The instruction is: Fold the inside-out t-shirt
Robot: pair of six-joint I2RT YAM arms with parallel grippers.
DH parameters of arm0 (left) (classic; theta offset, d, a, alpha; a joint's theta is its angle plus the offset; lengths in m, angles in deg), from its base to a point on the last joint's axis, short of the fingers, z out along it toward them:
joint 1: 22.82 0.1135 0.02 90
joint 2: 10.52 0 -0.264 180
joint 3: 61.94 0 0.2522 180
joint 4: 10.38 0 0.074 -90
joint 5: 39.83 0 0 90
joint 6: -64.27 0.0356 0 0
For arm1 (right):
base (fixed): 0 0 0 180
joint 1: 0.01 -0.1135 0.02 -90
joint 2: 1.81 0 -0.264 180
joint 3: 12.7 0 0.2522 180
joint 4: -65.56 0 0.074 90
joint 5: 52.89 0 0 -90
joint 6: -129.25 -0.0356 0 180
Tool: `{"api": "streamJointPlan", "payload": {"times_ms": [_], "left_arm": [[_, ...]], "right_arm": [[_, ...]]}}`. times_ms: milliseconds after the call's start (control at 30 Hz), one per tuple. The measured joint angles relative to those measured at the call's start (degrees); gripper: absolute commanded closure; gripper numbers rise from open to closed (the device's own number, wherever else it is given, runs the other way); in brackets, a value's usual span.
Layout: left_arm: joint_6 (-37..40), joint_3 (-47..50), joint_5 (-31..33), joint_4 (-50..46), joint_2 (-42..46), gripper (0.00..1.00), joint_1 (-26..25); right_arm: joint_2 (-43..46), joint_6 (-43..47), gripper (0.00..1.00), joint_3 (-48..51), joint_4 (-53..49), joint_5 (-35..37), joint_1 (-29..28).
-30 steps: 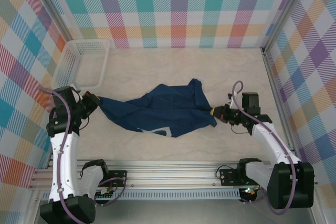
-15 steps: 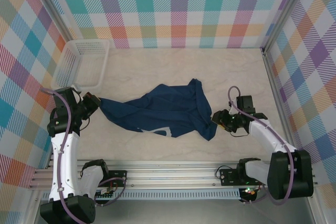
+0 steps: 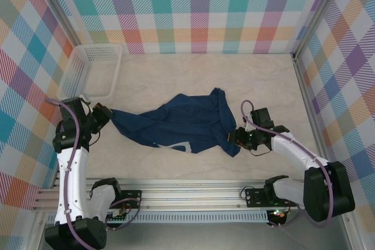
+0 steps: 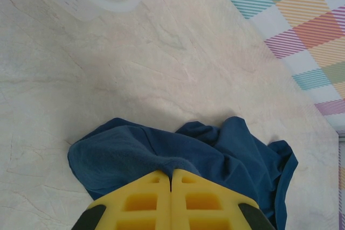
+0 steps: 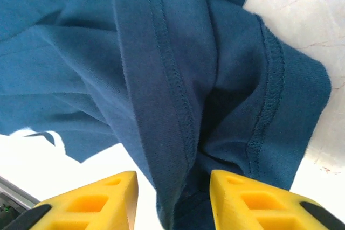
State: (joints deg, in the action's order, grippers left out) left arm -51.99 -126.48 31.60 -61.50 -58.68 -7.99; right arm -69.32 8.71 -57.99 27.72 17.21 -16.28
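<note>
A: How far along are we with the fold?

B: Hardly begun, we'd judge. The t-shirt (image 3: 176, 124) lies in the middle of the table (image 3: 246, 80) as a rumpled, slanted band between our two arms. It isn't spread flat, and we see no clean fold in it anywhere.

A: What are we holding?

B: Our left gripper (image 3: 104, 112) has its jaws pressed together at the shirt's left tip. The cloth runs straight out from under them, so we take it to be pinching that corner. Our right gripper (image 3: 236, 137) sits at the opposite end with its jaws spread. A bunched ridge of fabric lies between the yellow fingers (image 5: 116, 189), but they aren't clamping it.

A: So what's left?

B: Nearly all of it. We'd want the shirt opened out flat, then the sleeves and body folded over.

A: And the cloth itself?

B: It's a thin, soft, dark navy knit that slumps into loose ridges. From the right wrist we see a raised stitched seam (image 5: 172, 84) and a double-stitched hem (image 5: 269, 95), exposed as on a garment turned inside out. The table is pale, smooth and marble-veined. The white basket (image 3: 94, 65) of slotted plastic stands apart at the far left.
</note>
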Motion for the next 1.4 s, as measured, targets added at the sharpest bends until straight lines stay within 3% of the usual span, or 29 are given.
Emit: {"api": "streamJointPlan", "payload": {"times_ms": [167,267,433,533,700,800,933,1200,1300,1400], "left_arm": [[0.0,0.0,0.0,0.0,0.0,1.0,0.0],[0.0,0.0,0.0,0.0,0.0,1.0,0.0],[-1.2,-0.3,0.0,0.0,-0.4,1.0,0.0],[-3.2,-4.9,0.1,-0.5,-3.4,1.0,0.1],[-6.8,-25.9,-1.2,-1.3,-10.8,1.0,4.3],[-7.9,-39.0,-2.8,-1.6,-12.6,1.0,6.5],[-8.7,-51.7,-5.0,-2.0,-14.3,1.0,7.5],[-6.4,-72.3,-5.7,-12.4,-19.4,1.0,7.8],[-5.7,-74.4,-5.5,-13.4,-20.6,1.0,7.8],[-5.7,-68.8,-5.4,-12.1,-19.6,1.0,7.8]], "right_arm": [[-1.9,0.0,0.93,0.0,0.0,0.6,-1.4],[-1.2,0.7,1.0,-0.8,-0.8,1.8,-1.5],[2.7,4.5,1.0,-9.1,-5.1,5.9,-0.6],[3.8,7.5,1.0,-20.9,-6.8,5.9,4.7],[4.1,8.8,1.0,-44.6,-4.2,4.9,17.3],[5.0,9.2,1.0,-53.9,-4.0,4.7,20.7],[6.3,10.6,1.0,-60.4,-5.6,3.9,21.5],[7.8,15.2,1.0,-71.3,-16.4,4.7,21.7],[9.8,15.7,1.0,-72.3,-17.9,5.0,21.8],[10.6,15.6,1.0,-71.1,-17.9,4.9,21.8]]}}
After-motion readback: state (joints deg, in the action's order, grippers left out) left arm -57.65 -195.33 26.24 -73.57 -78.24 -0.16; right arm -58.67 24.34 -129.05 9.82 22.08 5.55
